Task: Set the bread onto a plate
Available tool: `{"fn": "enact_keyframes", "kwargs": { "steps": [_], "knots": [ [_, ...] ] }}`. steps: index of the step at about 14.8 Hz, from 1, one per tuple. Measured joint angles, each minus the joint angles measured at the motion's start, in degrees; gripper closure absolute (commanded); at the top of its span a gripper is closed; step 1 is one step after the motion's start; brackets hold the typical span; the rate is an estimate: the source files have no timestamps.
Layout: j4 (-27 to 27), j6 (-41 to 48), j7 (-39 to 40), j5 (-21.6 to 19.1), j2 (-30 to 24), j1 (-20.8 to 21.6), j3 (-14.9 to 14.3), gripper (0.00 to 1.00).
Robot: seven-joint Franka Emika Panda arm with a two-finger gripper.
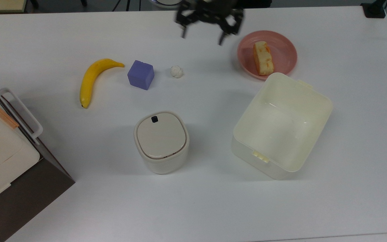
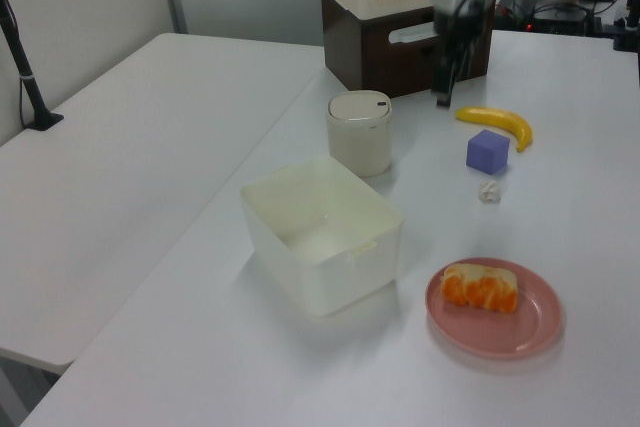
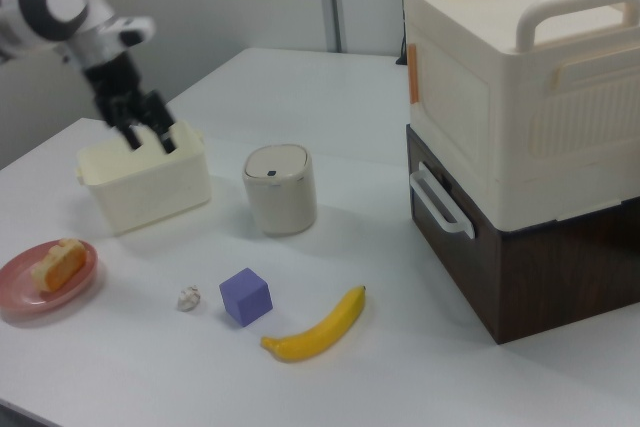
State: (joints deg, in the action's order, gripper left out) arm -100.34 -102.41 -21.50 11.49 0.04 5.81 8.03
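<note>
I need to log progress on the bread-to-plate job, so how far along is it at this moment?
Done: the bread lies on the pink plate, resting free with nothing touching it. In hand: nothing; the hand is open and empty, up above the table to the top view's left of the plate. Left: the placing itself looks finished, so probably only parking the arm remains.

Orange-topped bread (image 1: pixel 263 58) on pink plate (image 1: pixel 286 55) (banana (image 1: pixel 92 79) yellow, cube (image 1: pixel 141 74) purple).
</note>
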Motion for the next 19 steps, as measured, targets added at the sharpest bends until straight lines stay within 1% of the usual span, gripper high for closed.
{"fn": "enact_keyframes", "kwargs": {
  "steps": [2, 4, 5, 7, 9, 11, 13, 16, 19],
  "knots": [
    [0.79, 1.71, 4.63, -5.61, -3.82, -6.55, -1.99, 0.0],
    [2.94, 4.53, 8.28, -9.72, -5.93, -10.98, -5.76, 0.0],
    [4.38, 5.95, 9.24, -10.94, -6.4, -12.14, -8.04, 0.0],
    [7.03, 7.63, 9.8, -13.44, -6.73, -12.91, -12.58, 0.0],
    [8.29, 7.84, 9.84, -16.25, -6.81, -12.97, -15.8, 0.0],
    [8.61, 7.91, 10.21, -17.28, -6.85, -12.9, -16.96, 0.0],
    [8.57, 7.94, 10.33, -17.29, -6.67, -11.88, -16.93, 0.0],
    [8.47, 7.55, 10.22, -17.28, -5.41, -8.43, -16.84, 0.0],
    [8.27, 5.71, 7.32, -16.93, -3.35, -5.34, -16.8, 0.0]
  ]
}}
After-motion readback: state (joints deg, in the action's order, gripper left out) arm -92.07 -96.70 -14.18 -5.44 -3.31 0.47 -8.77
